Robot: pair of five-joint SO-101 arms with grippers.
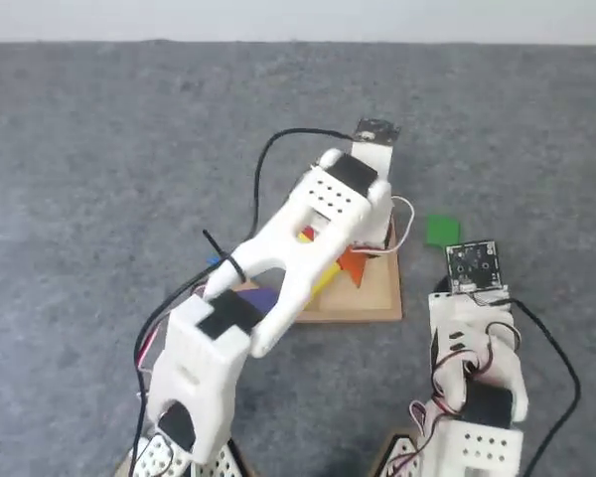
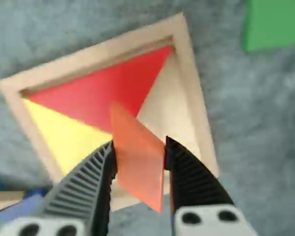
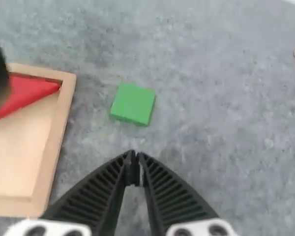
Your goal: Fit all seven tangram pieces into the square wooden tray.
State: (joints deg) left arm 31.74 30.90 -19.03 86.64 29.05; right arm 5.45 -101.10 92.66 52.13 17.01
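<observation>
Grey carpet; left fingers pinch orange piece above wooden tray; right fingers closed.

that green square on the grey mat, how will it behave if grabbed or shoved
The green square looks like a thick, flat-sided block, so probably rigid and easy to pinch by its edges. Lying flat, it shouldn't roll or tip. The fuzzy grey mat would likely drag on it when pushed.

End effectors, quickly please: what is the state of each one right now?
Left end effector: closed on the orange piece, over the tray.
Right end effector: closed, holding nothing.
</observation>
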